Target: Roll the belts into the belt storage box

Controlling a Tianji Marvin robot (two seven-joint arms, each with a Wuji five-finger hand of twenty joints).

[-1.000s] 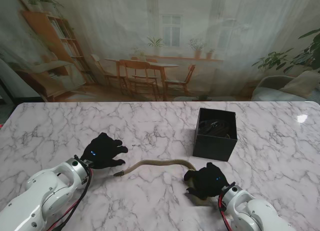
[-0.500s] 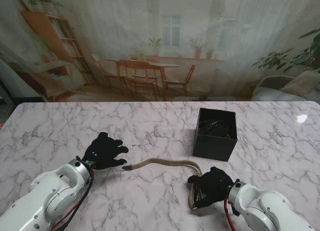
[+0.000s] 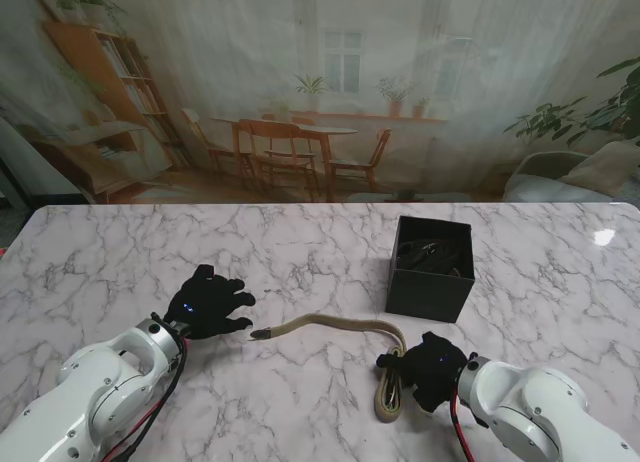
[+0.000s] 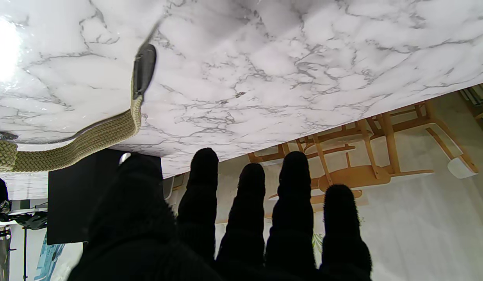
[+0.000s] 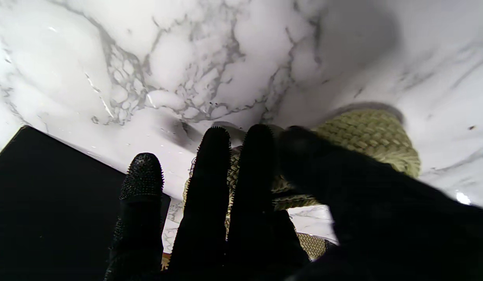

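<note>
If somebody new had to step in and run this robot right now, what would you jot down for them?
Left hand: open, fingers spread, holding nothing, beside the belt's dark tip.
Right hand: open over the woven belt, folded into a loop near me.
Black storage box: farther from me, something dark coiled inside, probably a belt.
Left to do: finish rolling the woven belt and put it in the box.

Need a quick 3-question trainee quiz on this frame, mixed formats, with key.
1. True or false: the left hand grips the woven belt.
2. Which hand is folding the belt? A) left B) right C) both
3. Fill in: the black storage box already holds a dark ____.

Key:
1. False; it is open, fingers spread, near the belt's tip.
2. B; the right hand is on the looped end.
3. Belt.
</note>
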